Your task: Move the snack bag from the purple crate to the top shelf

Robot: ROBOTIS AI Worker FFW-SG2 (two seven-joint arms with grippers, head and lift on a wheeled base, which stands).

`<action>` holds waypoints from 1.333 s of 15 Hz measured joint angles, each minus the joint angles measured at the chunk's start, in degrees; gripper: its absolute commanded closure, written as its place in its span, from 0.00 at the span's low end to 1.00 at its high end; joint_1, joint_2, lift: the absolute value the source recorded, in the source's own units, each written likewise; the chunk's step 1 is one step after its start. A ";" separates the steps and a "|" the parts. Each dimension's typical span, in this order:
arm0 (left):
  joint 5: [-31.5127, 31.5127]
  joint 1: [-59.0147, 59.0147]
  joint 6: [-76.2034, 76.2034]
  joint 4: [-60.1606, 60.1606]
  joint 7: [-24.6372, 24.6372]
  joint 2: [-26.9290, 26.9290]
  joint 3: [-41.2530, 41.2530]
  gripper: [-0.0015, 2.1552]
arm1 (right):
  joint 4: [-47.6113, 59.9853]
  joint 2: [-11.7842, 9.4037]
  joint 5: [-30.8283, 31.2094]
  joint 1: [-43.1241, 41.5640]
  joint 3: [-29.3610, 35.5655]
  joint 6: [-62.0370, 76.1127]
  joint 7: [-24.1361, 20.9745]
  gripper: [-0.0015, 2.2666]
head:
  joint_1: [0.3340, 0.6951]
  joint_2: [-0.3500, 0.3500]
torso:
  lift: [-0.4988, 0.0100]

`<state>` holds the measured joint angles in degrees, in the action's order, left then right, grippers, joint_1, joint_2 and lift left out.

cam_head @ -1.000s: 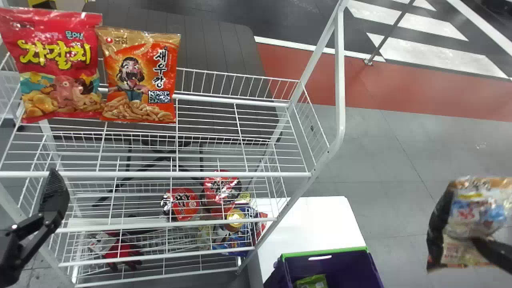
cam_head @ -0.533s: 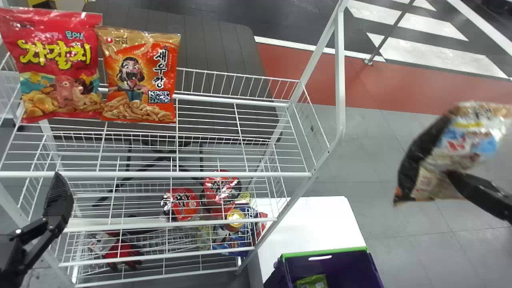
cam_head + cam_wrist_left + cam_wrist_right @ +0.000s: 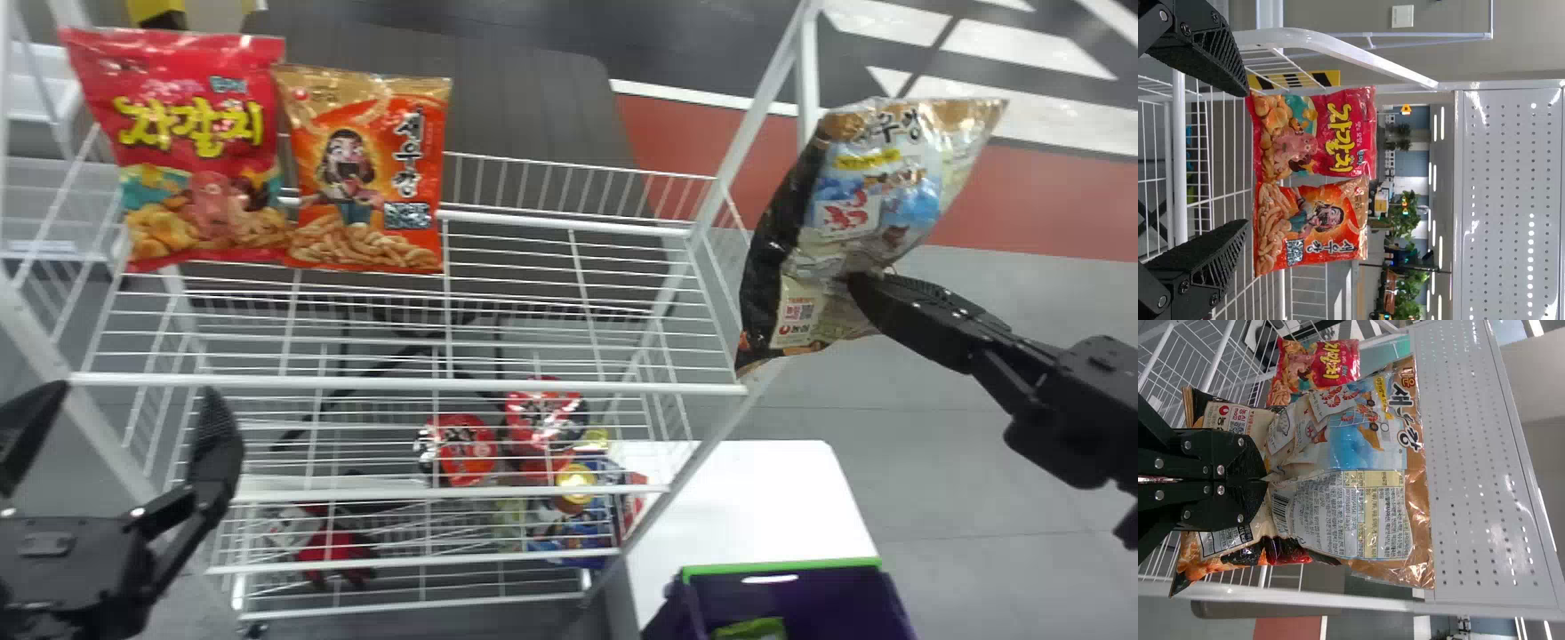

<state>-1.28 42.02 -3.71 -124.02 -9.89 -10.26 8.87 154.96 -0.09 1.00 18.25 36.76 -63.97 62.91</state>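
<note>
Grey floor (image 3: pixel 960 480) around white wire rack (image 3: pixel 409 385); blue-and-tan foil snack bag (image 3: pixel 876 191) clenched by lower end in right gripper (image 3: pixel 853 283), body past fingertips; left gripper (image 3: pixel 132 391) spread.

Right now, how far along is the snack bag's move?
The pick looks done: the snack bag is up out of the purple crate. It is in the right claw, near the right end of the top shelf. Apparently left: bringing it in beside the red bag and orange bag standing there, then letting go.
</note>
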 measured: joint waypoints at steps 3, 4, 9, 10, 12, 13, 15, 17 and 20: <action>0.06 0.14 -0.32 -0.06 0.04 -0.07 0.02 0.07 | -2.95 0.00 2.00 -0.27 -10.13 3.21 -6.70 0.65 | 1.00 0.32 | 0.99; 0.10 0.16 -0.35 -0.01 0.17 -0.10 0.06 0.07 | -4.23 0.00 2.47 -0.77 -13.06 3.77 -8.20 0.65 | 1.00 0.35 | 0.99; 0.07 -0.23 -0.38 0.32 0.16 -0.12 -0.06 0.07 | -11.95 0.00 5.69 -3.88 -24.94 9.07 -17.91 0.65 | 1.00 0.47 | 0.99; 0.06 -0.35 -0.38 0.52 0.22 -0.12 -0.05 0.07 | -14.01 0.00 7.53 -4.30 -28.07 12.36 -20.18 0.65 | 1.00 0.49 | 0.99; 0.09 -0.44 -0.38 0.79 0.23 -0.12 0.00 0.07 | -18.60 0.00 9.03 -5.42 -32.57 17.85 -24.36 0.65 | 1.00 0.53 | 0.99; 0.08 -0.45 -0.38 0.86 0.23 -0.14 0.00 0.07 | -20.97 0.00 9.13 -5.92 -34.44 20.33 -26.24 0.65 | 1.00 0.55 | 0.99; 0.06 -0.45 -0.40 1.06 0.23 -0.20 -0.13 0.07 | -24.89 0.00 9.13 -6.33 -37.67 24.82 -30.13 0.65 | 1.00 0.60 | 0.99; 0.05 -0.45 -0.52 1.37 0.24 -0.21 -0.22 0.07 | -29.05 0.00 8.36 -6.52 -40.54 29.54 -34.84 0.65 | 1.00 0.63 | 0.99; 0.05 -0.45 -0.55 1.64 0.39 -0.20 -0.19 0.07 | -34.42 0.00 5.61 -6.56 -42.78 36.68 -41.53 0.65 | 1.00 0.65 | 0.99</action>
<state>-1.23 41.57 -4.26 -122.38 -9.51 -10.46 8.67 120.54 -0.09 6.61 11.69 -6.02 -27.29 21.38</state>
